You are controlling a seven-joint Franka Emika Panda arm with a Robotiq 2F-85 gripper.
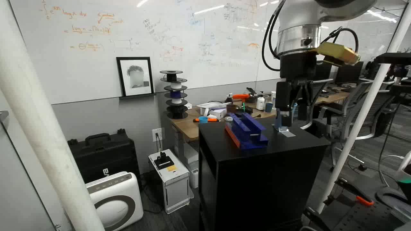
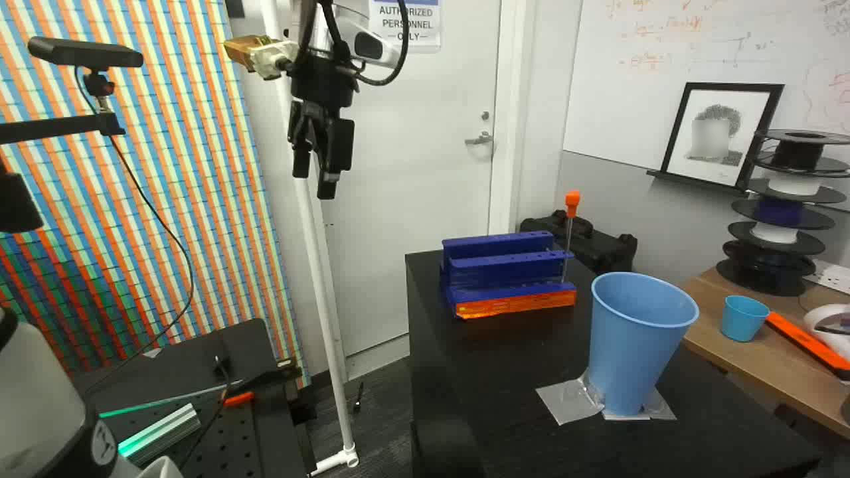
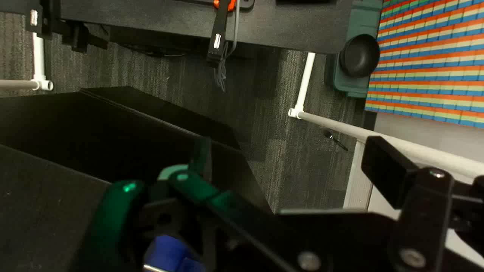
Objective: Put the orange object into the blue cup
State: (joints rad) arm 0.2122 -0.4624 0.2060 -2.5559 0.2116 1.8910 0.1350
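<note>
The light-blue cup (image 2: 641,345) stands upright, taped to the top of the black cabinet (image 2: 491,398). In an exterior view my gripper mostly hides the cup (image 1: 279,121). The orange object, an orange-topped piece (image 2: 572,203) on a thin metal shaft, stands upright at one end of the dark-blue rack (image 2: 508,265). I cannot pick it out in the other views. My gripper (image 2: 313,178) points down with its fingers apart, holding nothing, well away from the orange object. In the wrist view the open fingers (image 3: 289,162) have floor and cabinet between them.
The rack (image 1: 249,133) also shows in an exterior view. A smaller teal cup (image 2: 742,318) stands on a wooden table (image 2: 704,358), beside an orange tool (image 2: 807,342). A white pole (image 2: 319,299) rises beside the cabinet. A stack of spools (image 1: 175,94) stands near the whiteboard.
</note>
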